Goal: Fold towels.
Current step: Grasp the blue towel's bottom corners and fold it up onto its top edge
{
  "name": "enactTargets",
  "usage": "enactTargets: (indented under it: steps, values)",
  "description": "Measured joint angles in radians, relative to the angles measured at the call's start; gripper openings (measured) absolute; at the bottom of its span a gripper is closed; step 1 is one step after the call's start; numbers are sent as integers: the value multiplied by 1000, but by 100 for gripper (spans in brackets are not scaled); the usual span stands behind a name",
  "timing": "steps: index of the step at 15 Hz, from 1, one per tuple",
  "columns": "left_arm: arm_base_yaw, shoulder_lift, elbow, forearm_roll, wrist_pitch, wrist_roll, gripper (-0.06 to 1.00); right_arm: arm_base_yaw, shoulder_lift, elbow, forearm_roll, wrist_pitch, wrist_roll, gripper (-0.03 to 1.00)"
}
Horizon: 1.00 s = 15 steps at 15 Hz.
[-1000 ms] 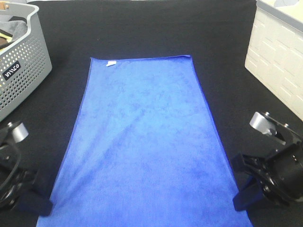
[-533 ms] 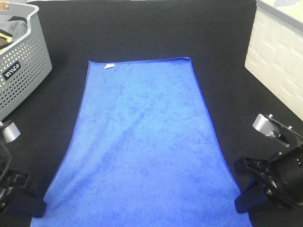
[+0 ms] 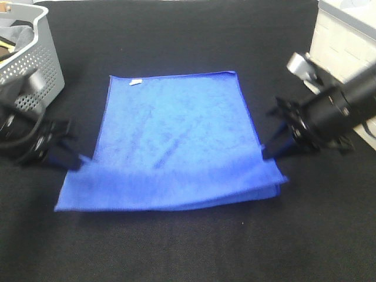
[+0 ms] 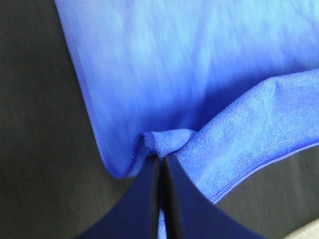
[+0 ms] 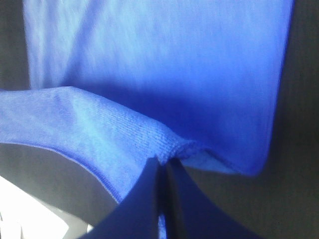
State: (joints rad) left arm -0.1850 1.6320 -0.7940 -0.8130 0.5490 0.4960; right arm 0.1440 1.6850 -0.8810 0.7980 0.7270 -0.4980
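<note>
The royal-blue towel [image 3: 176, 123] lies on the black table, its near part lifted and carried toward the far edge, so a fold [image 3: 170, 197] forms across it. A small white tag [image 3: 136, 81] sits at its far left corner. My left gripper [image 3: 75, 161] is shut on the towel's near left corner, seen pinched in the left wrist view [image 4: 162, 142]. My right gripper [image 3: 269, 151] is shut on the near right corner, seen pinched in the right wrist view [image 5: 172, 149]. Both hold their corners above the near half of the towel.
A grey perforated basket [image 3: 32, 59] with cloth inside stands at the far left. A white box [image 3: 343, 41] stands at the far right, close behind my right arm. Black table cloth [image 3: 188, 247] covers the surface.
Both grippers have risen from the near edge and moved toward the far side, each carrying a near corner of the towel. The towel's near half now folds up over itself.
</note>
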Motion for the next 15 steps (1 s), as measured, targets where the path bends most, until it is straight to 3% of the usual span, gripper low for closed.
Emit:
enactTargets:
  steps: [4, 8, 9, 12, 15]
  values:
    - [68, 189, -319, 115, 53, -124, 0, 0, 228, -374, -71, 86, 77, 0]
    - [86, 348, -600, 118, 64, -131, 0, 0, 446, -734, -171, 141, 163, 0]
    - [86, 348, -600, 118, 64, -131, 0, 0, 446, -734, -171, 141, 163, 0]
    - [86, 505, -834, 119, 57, -135, 0, 0, 634, -1063, -260, 166, 221, 0]
    - [86, 654, -1011, 131, -24, -137, 0, 0, 808, -1333, -289, 169, 246, 0]
